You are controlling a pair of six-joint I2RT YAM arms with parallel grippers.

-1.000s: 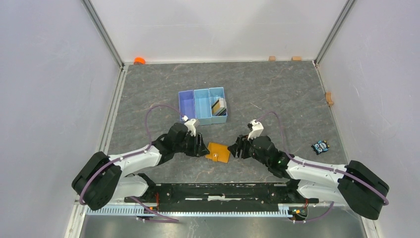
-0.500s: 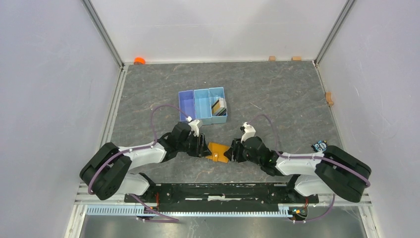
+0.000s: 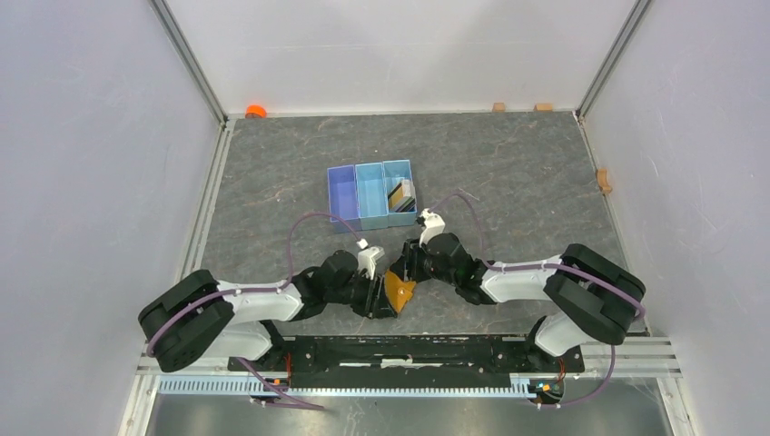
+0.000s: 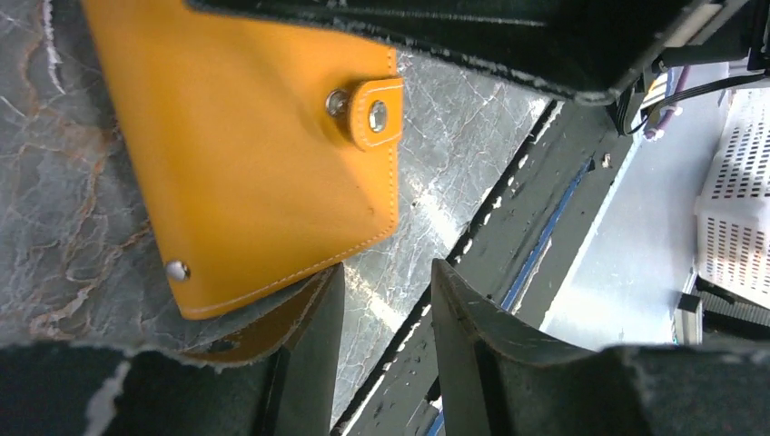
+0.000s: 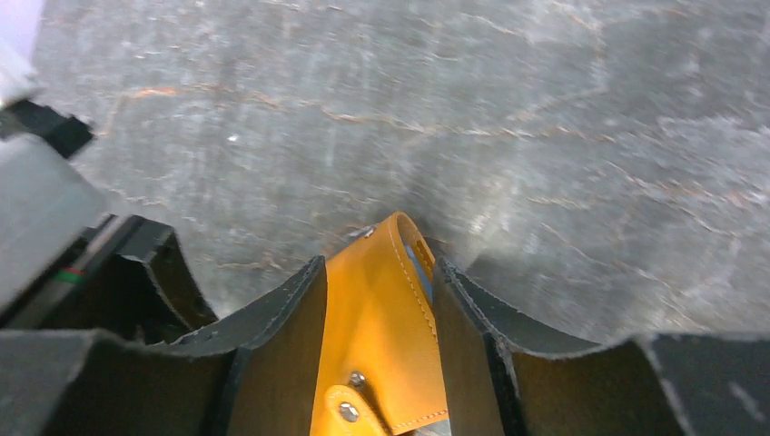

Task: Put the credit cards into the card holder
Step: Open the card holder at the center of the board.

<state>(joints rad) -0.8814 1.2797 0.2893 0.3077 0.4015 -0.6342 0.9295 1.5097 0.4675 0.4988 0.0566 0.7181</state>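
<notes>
The card holder (image 3: 399, 290), an orange-tan wallet with a clasp tab (image 4: 377, 113), stands tilted up on the table between both grippers. My right gripper (image 3: 406, 270) is partly open around it; in the right wrist view the wallet (image 5: 377, 336) fills the gap between the fingers of the right gripper (image 5: 380, 265). My left gripper (image 3: 380, 296) is at the wallet's near-left side. In the left wrist view the left gripper (image 4: 386, 272) has its jaws apart with nothing between them, and the wallet (image 4: 245, 154) rests against the outside of one finger (image 4: 309, 354). The credit cards (image 3: 399, 193) stand in the right compartment of the blue tray.
The blue three-compartment tray (image 3: 343, 193) sits behind the grippers. An orange object (image 3: 256, 111) lies at the back left corner. Small wooden blocks (image 3: 498, 106) lie along the back edge and one (image 3: 603, 180) on the right. The black rail (image 3: 399, 350) runs along the near edge.
Both grippers moved. The right gripper swung left and closed partway around the wallet, which tipped up from lying flat. The left gripper slid to its near side.
</notes>
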